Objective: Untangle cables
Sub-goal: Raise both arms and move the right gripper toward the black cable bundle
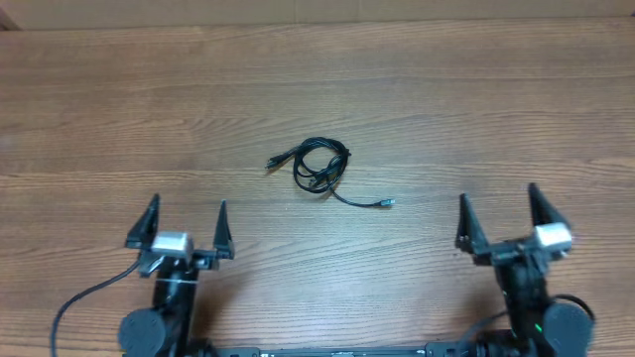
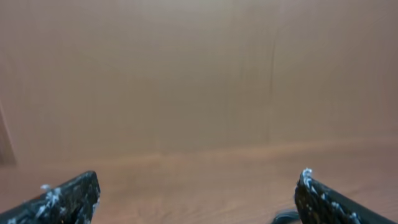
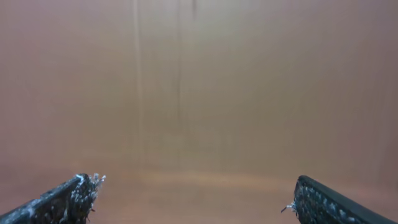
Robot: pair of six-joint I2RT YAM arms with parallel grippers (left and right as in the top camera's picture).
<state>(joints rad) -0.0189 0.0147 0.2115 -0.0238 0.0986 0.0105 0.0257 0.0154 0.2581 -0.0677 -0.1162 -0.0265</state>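
The cables (image 1: 320, 167) are thin black cords looped together in a small bundle at the middle of the wooden table (image 1: 476, 109). One plug end sticks out to the left and one tail trails right to a small plug (image 1: 387, 202). My left gripper (image 1: 189, 210) is open and empty, near the front left, well short of the bundle. My right gripper (image 1: 499, 196) is open and empty at the front right. In the left wrist view the fingers (image 2: 199, 183) are spread wide, with a dark bit of cable (image 2: 283, 217) at the bottom edge. The right wrist view shows spread fingers (image 3: 196, 186) and no cable.
A thicker black wire (image 1: 84, 297) runs from the camera on the left gripper at the front left. Both wrist views show blurred wood and a pale brown back wall (image 2: 199, 74).
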